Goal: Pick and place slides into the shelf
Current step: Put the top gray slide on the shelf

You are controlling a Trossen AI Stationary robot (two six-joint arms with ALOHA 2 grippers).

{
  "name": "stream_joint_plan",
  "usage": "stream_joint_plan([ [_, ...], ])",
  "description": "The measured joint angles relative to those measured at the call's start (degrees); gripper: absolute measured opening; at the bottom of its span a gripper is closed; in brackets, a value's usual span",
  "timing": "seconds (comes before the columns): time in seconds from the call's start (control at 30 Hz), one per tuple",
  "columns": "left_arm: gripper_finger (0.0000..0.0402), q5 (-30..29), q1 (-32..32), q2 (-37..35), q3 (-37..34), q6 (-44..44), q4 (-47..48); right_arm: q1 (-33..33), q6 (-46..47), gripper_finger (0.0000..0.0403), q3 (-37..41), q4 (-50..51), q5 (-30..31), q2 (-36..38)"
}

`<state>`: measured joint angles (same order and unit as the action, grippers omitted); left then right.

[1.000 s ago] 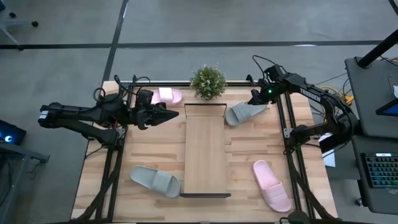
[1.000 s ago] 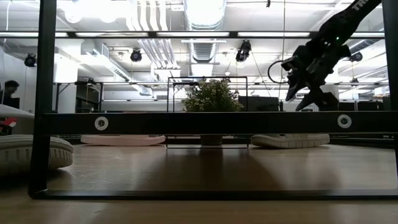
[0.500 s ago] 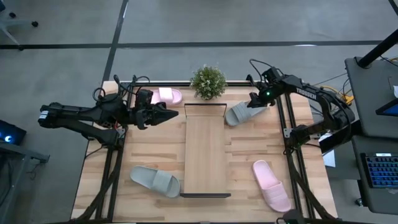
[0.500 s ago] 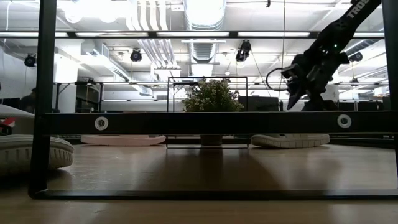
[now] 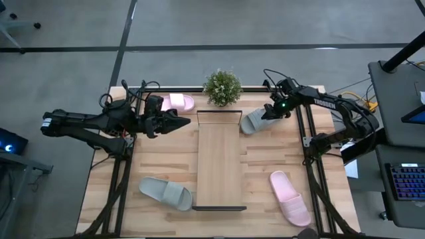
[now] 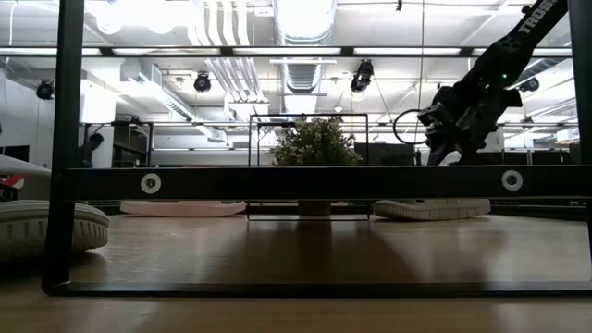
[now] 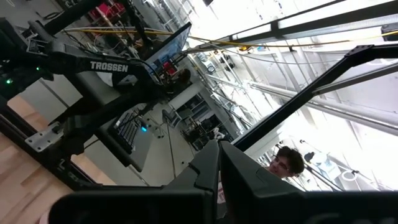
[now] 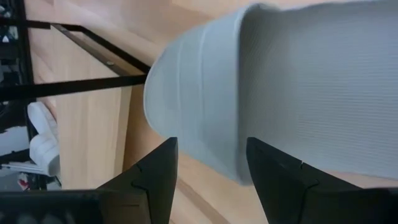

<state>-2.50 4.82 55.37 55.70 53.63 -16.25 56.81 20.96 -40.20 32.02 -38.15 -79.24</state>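
Wooden table (image 5: pixel 153 159) fills the centre of the high view, black rails down both sides. Shelf (image 5: pixel 220 166), long narrow light-wood board with black wire ends, lies lengthwise mid-frame, nothing on it.

Left arm reaches in from the frame's left, level across the upper left of the table; left gripper (image 5: pixel 186 122) sits just left of the shelf's far end, fingers pressed together, holding nothing. Left wrist view shows its fingers (image 7: pixel 239 180) closed tip to tip, with the room and a person (image 7: pixel 287 163) beyond.

Right arm comes from the right edge, bent over the upper right of the table. Right gripper (image 5: pixel 267 113) is over the strap end of the far grey slide (image 5: pixel 259 120), fingers spread, not pinching. Right wrist view: both dark fingers (image 8: pixel 160 168) apart, grey strap (image 8: pixel 261 87) close ahead between them; contact cannot be told. Low view: gripper (image 6: pixel 442 153) is above that slide (image 6: pixel 431 209), upper right of frame.

Four slides, all on the tabletop, none on the shelf:
- far grey slide, just right of the shelf's far end, angled
- near grey slide (image 5: pixel 165 192), lower left, beside the shelf's near end
- pink slide (image 5: pixel 289 198), lower right, well apart from the shelf
- pink slide (image 5: pixel 176 102), upper left, partly under the left arm

Small potted plant (image 5: pixel 222 87), top centre at the far table edge.
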Motion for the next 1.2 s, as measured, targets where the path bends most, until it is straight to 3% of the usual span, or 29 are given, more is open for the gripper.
stream_joint_plan([
  [0.4, 0.0000, 0.3, 0.0, 0.0, 0.0, 0.0, -1.1, -3.7, 6.1, 0.0174, 3.4, -7.5, -0.3, 0.0],
  [0.87, 0.0000, 0.5, 0.0, 0.0, 0.1, 0.0, -1.3, -3.7, 8.5, 0.0018, 3.3, -7.6, -0.4, 0.0],
  [1.2, 0.0000, 0.8, 0.0, 0.0, 0.0, 0.0, -1.3, -3.6, 9.5, 0.0010, 2.9, -7.0, -0.3, 0.2],
])
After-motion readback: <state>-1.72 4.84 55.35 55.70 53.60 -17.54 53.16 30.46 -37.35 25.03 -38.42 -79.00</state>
